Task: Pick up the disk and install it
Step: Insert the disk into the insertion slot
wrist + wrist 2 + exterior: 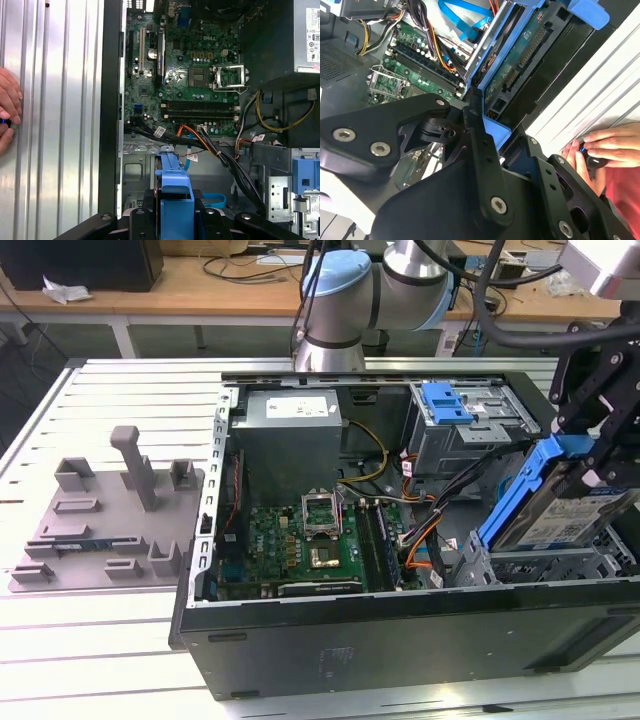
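Exterior view first: the gripper [592, 462] hangs at the exterior view's right, over the near corner of the open computer case [400, 645], clamped on the disk [565, 520]. The disk sits tilted, its blue carrier [515, 495] slanting down toward the grey drive bay [520, 565] just beneath it; whether it touches the bay or is just clear, I cannot say. Farther back, a separate blue bracket [445, 402] lies on top of the other drive cage [480, 435], and the motherboard [300, 540] lies bare in the middle of the case. So the pickup is done, I'd judge, and this is the install step, with the disk not yet seated. Over to the second wrist view: black fingers [480, 150] pinch the carrier's blue end and the disk [530, 55] shows its green circuit side. Beyond the case wall a person's hand [605, 145] rests on the slatted table [610, 85] (holding some small dark object, well apart from the work). First wrist view now: the carrier stands between the two jaws, with the bay and a run of cables [210, 145] beyond it. The next move, to my eye, calls for squaring the carrier with the bay's rails and a straight push, minding those cables.
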